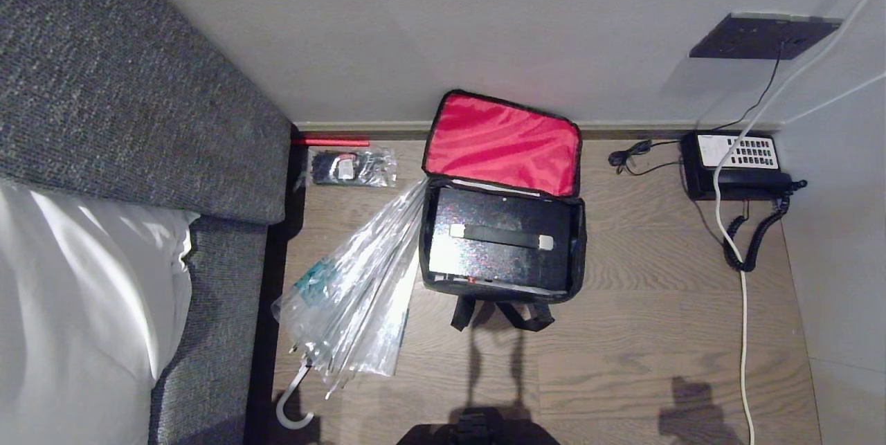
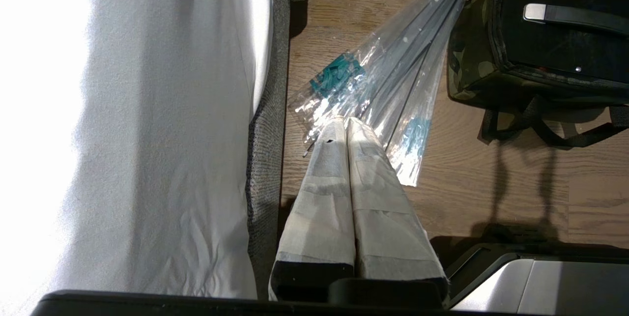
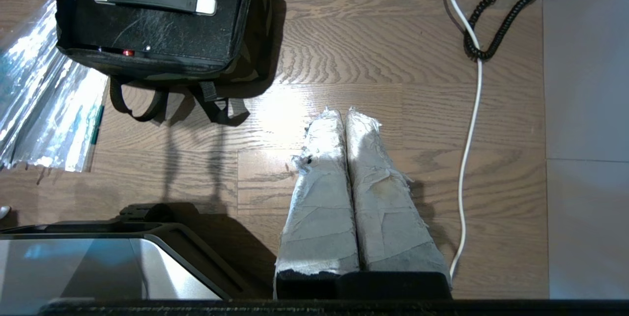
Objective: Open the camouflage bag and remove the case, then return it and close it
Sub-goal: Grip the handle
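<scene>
Your camouflage bag (image 1: 578,251) sits unzipped on the wood floor (image 1: 657,334), red flap up, black case (image 1: 498,251) inside beside the clear umbrella (image 1: 360,293); left gripper (image 2: 345,124) and right gripper (image 3: 344,115) hang pinched closed, empty.

Neither arm shows in the head view. Left hand (image 2: 346,127) seen from its wrist camera: both tape-wrapped fingers (image 2: 327,178) pressed flat together, nothing between them, pointing down toward the floor. Right hand (image 3: 344,118) same pose: frayed taped fingers (image 3: 378,193) closed against each other, holding nothing, hanging above the floor, touching nothing.
</scene>
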Controlling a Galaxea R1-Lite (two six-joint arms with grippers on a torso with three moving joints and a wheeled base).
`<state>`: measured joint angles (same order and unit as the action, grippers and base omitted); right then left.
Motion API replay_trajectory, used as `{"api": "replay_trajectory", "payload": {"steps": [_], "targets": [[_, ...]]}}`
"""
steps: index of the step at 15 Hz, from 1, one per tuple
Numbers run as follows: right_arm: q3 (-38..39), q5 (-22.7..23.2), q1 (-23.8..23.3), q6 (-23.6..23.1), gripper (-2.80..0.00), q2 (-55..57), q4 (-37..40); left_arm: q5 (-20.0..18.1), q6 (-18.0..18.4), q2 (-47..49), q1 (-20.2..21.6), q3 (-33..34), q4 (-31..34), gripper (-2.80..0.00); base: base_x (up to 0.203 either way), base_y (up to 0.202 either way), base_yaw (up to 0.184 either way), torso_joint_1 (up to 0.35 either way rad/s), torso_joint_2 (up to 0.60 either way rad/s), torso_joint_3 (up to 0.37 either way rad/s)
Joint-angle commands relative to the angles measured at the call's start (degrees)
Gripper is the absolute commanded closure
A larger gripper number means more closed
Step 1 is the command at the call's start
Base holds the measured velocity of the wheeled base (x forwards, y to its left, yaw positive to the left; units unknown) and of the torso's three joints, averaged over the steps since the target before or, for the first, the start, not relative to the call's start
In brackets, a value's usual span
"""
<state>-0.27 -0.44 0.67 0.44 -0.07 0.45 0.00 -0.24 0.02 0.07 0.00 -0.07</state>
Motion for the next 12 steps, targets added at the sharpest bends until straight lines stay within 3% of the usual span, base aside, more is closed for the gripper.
{"api": "replay_trajectory", "payload": {"steps": [1, 6, 12], "targets": [[0.0, 0.0, 0.0, 0.0, 0.0, -1.0, 0.0, 0.0, -0.1, 0.0, 0.0, 0.0, 0.0, 0.0, 0.0, 0.0, 0.0, 0.0, 0.0, 0.0], [0.0, 0.0, 0.0, 0.0, 0.0, -1.0, 0.0, 0.0, -0.1, 0.0, 0.0, 0.0, 0.0, 0.0, 0.0, 0.0, 0.0, 0.001, 0.0, 0.031], [0.0, 0.0, 0.0, 0.0, 0.0, -1.0, 0.0, 0.0, -0.1, 0.0, 0.0, 0.0, 0.0, 0.0, 0.0, 0.0, 0.0, 0.004, 0.0, 0.185]]}}
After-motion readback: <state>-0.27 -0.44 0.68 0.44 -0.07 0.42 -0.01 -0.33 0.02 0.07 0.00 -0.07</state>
